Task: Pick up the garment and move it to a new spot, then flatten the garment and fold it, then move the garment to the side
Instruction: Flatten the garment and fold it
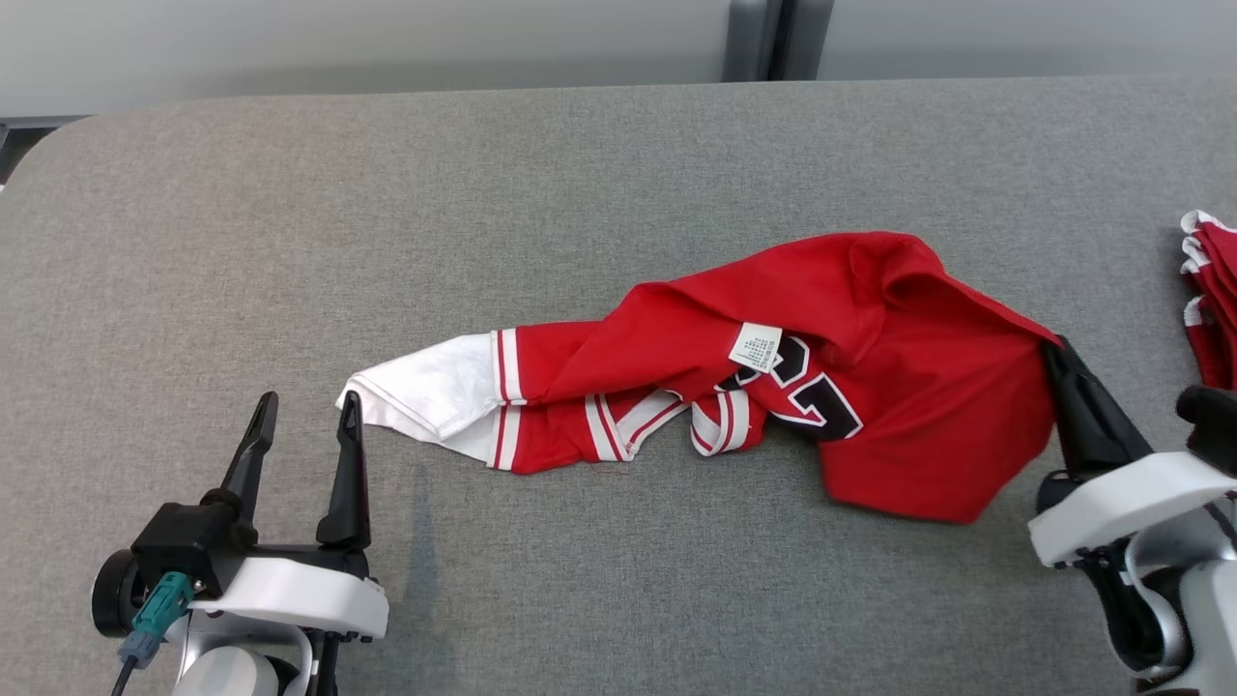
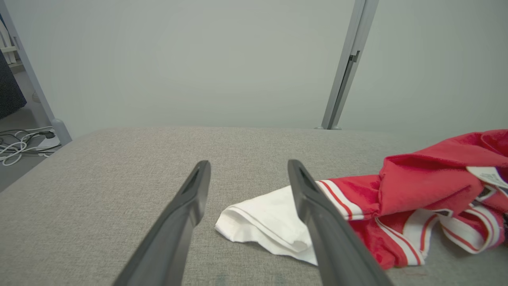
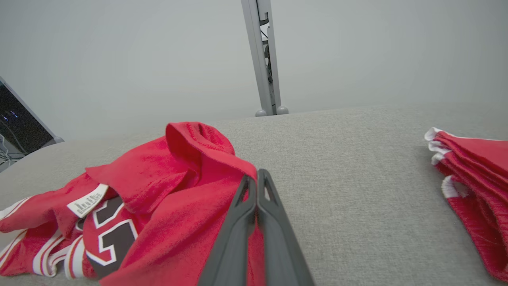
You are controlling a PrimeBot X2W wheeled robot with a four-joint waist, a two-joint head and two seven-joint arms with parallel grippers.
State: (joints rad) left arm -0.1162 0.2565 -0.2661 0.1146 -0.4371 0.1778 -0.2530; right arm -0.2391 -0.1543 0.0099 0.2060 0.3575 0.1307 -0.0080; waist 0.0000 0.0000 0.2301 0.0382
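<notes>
1. Garment [image 1: 899, 425]: a red jersey with red-and-white striped trim, a black number edged in white and one white sleeve end [image 1: 435, 391]. It lies crumpled across the middle of the table [image 1: 580, 193], drawn out long from left to right. A white label [image 1: 756, 346] is turned up on top near the number.
2. Right gripper [image 1: 1055, 346]: fingers pressed together, pinching the garment's right-hand edge. In the right wrist view, red cloth shows between the two dark fingers. The cloth rises in a ridge toward the pinch, and a rounded fold stands up just behind it.
3. Left gripper [image 1: 309, 398]: fingers spread wide, holding nothing. Its tips are level with the corner of the white sleeve end, and the inner finger is right against that corner. Whether it touches the cloth cannot be told.
4. Second pile [image 1: 1208, 290]: folded red cloth with white trim at the table's right edge. It is well apart from the garment and lies beyond the right gripper, close to that arm's side.
5. Table: grey woven cover with a rounded far-left corner. The garment, the second pile and both grippers are on or over it.
6. Post [image 1: 773, 39]: a grey upright behind the table's far edge, set between pale wall panels.
7. Cables [image 2: 20, 145]: a loose white and dark tangle on the floor past the table's left end, seen in the left wrist view.
</notes>
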